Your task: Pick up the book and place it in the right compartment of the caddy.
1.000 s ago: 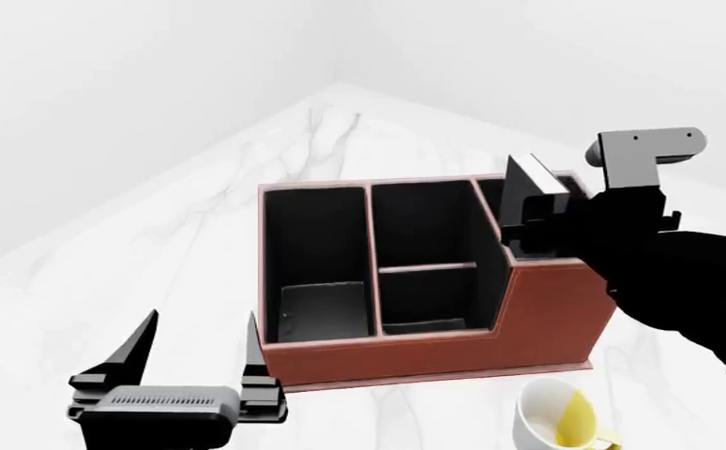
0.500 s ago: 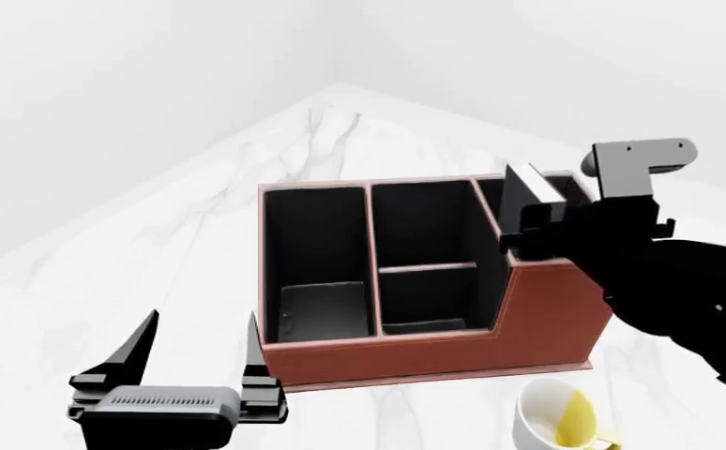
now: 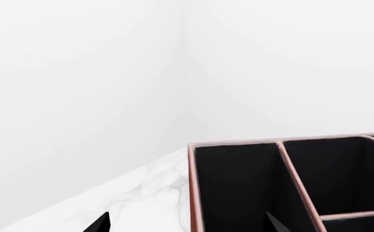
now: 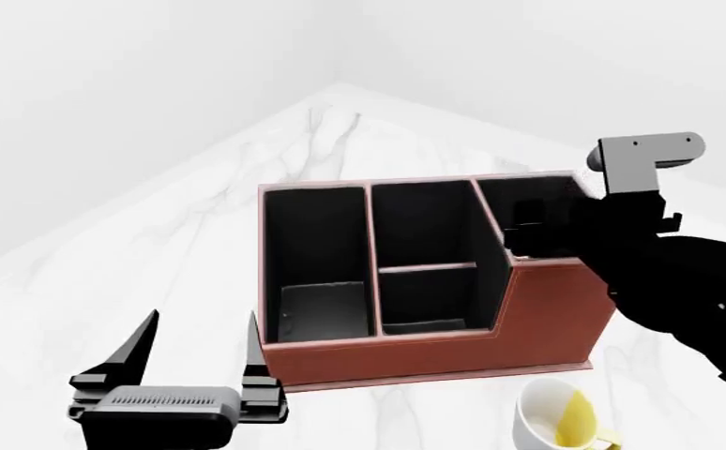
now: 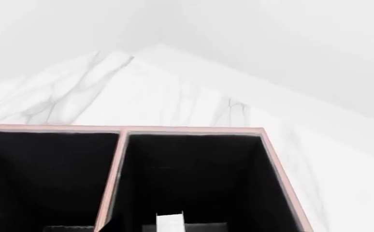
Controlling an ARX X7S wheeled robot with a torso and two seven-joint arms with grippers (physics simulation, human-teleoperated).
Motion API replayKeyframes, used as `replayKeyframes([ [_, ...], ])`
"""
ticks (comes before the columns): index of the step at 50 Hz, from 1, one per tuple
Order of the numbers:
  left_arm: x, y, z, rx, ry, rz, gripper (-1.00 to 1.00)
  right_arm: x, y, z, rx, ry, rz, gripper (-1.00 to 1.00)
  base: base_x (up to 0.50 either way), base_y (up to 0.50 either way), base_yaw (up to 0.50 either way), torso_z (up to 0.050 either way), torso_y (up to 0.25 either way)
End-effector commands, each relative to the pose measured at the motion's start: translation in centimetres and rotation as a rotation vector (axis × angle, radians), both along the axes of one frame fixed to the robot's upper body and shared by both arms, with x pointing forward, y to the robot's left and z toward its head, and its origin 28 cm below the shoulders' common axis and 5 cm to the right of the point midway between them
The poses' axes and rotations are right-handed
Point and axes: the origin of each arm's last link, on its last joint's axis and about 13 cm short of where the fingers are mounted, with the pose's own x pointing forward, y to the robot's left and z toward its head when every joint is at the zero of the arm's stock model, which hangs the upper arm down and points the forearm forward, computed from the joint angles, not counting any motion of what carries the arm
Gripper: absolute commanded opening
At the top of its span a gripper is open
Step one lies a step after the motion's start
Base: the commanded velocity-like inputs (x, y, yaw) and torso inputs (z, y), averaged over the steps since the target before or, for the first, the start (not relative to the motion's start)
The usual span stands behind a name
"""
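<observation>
**Desk:** Where is your right claw?

**Operator:** My right claw [image 4: 532, 225] hangs over the mouth of the tall right compartment [image 4: 526, 192] of the caddy [image 4: 438, 352]. From the head camera it is black against black lining, so I cannot tell whether its fingers are spread or pressed together.

**Desk:** And the book?

**Operator:** On the right wrist camera I see a narrow white strip low down inside that compartment, between its black walls. I take it for the page edges of the book [image 5: 169, 221]. I cannot see the cover, and I cannot make out whether the claw is touching it. From the head camera, nothing of the book shows above the rim.

**Desk:** Your left side?

**Operator:** My left claw [image 4: 201, 328] is spread wide with nothing between its fingers. It sits just off the caddy's front left corner, fingertips pointing away from me. Its wrist camera looks into the caddy's two left sections.

**Desk:** What else is around?

**Operator:** The caddy stands upright on the white marble table [image 4: 188, 216], with the table's far corner behind it. A white mug [image 4: 557, 420] with a yellow inside lies on its side just in front of the caddy's front right corner, apart from it.
</observation>
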Motion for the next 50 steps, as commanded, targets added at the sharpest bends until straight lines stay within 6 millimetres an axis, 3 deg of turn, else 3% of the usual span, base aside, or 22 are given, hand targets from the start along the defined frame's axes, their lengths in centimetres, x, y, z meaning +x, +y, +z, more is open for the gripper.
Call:
replayKeyframes([
  [1, 0.0, 0.0, 0.0, 0.000, 0.000, 0.000, 1.00, 0.1, -0.2, 0.2, -0.006, -0.019, -0.002, 1.00, 0.00, 0.00, 0.00, 0.000, 0.000],
  [20, 0.0, 0.0, 0.0, -0.002, 0.003, -0.002, 1.00, -0.2, 0.0, 0.7, -0.003, -0.035, 0.005, 1.00, 0.00, 0.00, 0.00, 0.000, 0.000],
  [25, 0.0, 0.0, 0.0, -0.003, 0.003, -0.003, 1.00, -0.5, 0.0, 1.3, 0.029, -0.122, -0.005, 1.00, 0.00, 0.00, 0.00, 0.000, 0.000],
  [36, 0.0, 0.0, 0.0, -0.005, 0.002, -0.004, 1.00, -1.4, -0.3, 4.6, 0.068, -0.423, -0.027, 1.00, 0.00, 0.00, 0.00, 0.000, 0.000],
  [50, -0.1, 0.1, 0.2, -0.017, -0.008, -0.001, 1.00, -3.8, 0.0, 4.5, 0.087, -0.584, -0.016, 1.00, 0.00, 0.00, 0.00, 0.000, 0.000],
])
